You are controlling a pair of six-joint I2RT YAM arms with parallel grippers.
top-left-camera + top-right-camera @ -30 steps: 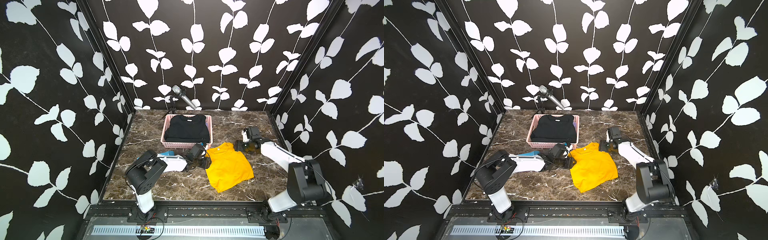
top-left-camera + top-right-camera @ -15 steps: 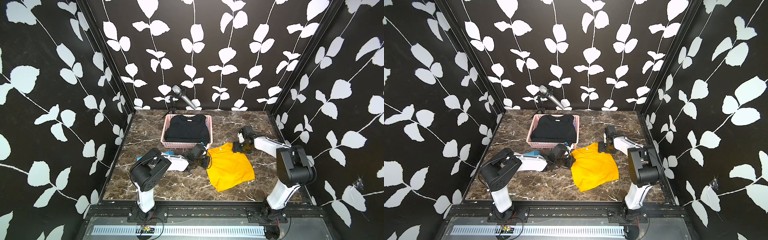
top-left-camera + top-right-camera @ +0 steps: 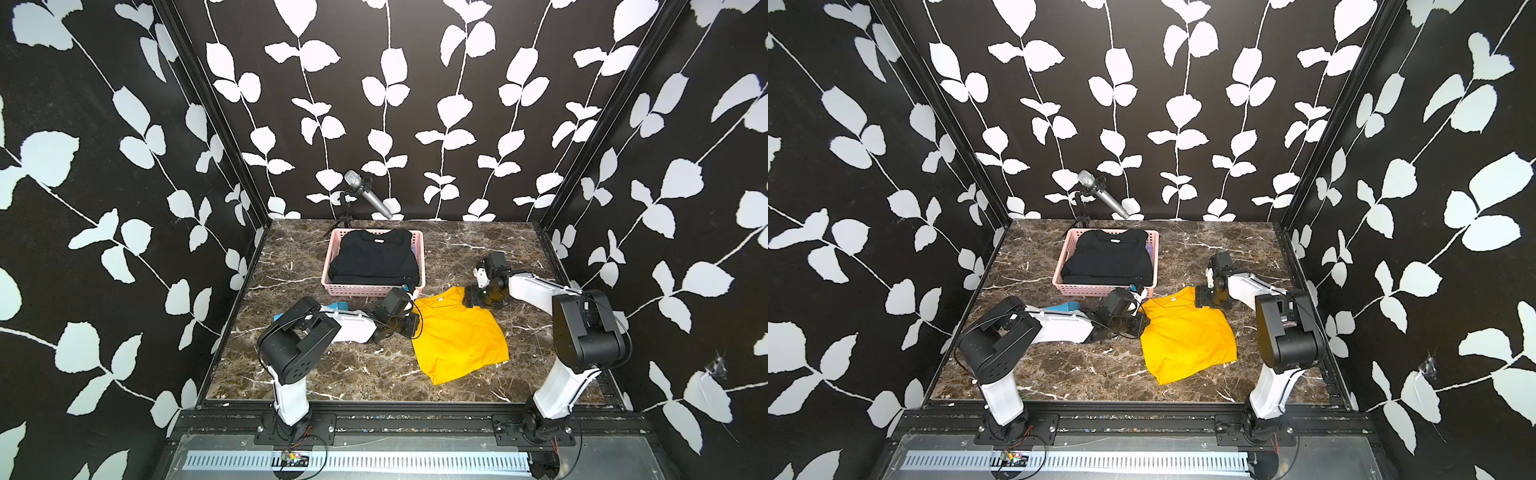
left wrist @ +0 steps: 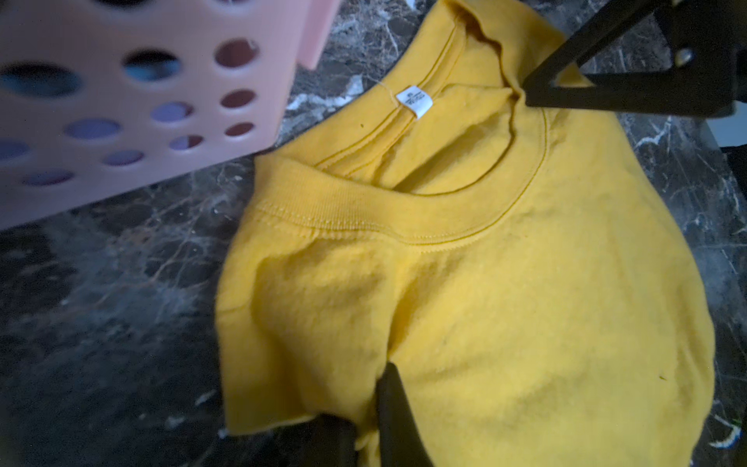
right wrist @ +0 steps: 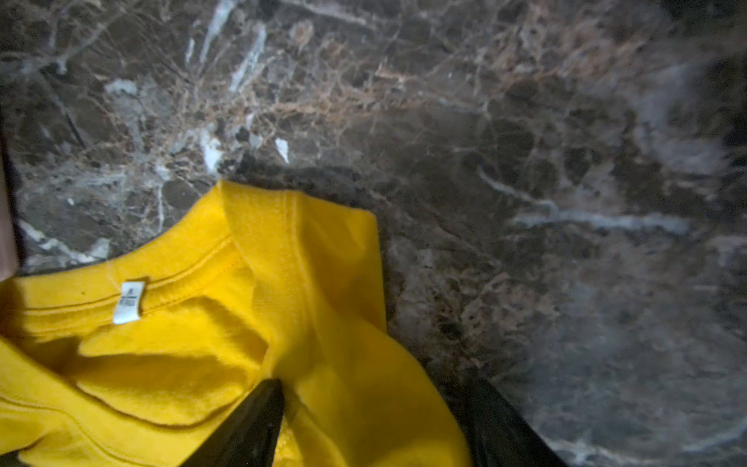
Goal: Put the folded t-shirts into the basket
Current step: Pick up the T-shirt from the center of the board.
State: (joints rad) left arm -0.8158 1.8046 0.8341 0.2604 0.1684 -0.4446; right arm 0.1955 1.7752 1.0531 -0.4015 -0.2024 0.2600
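Observation:
The mustard-yellow folded t-shirt [image 3: 457, 336] [image 3: 1187, 336] lies on the marble table in front of the pink basket [image 3: 332, 266] [image 3: 1064, 266]. My left gripper [image 3: 413, 322] [image 4: 364, 404] is shut on the left shoulder edge of the yellow shirt [image 4: 505, 303]. My right gripper [image 3: 473, 299] [image 5: 376, 404] is open, and its jaws straddle the right shoulder corner of the yellow shirt [image 5: 182, 364] by the collar. A black folded t-shirt [image 3: 374, 257] [image 3: 1106, 257] lies on top inside the basket. Lilac and blue cloth shows through the holes in the basket wall [image 4: 121, 101].
A small blue cylinder [image 3: 338, 306] [image 3: 1065, 307] lies beside my left forearm, in front of the basket. A microphone on a stand [image 3: 365, 195] stands behind the basket at the back wall. Black leaf-patterned walls close in three sides.
My left gripper has shut on the yellow shirt's edge. My right arm has come down a little, and its open jaws now sit at the shirt's collar corner.

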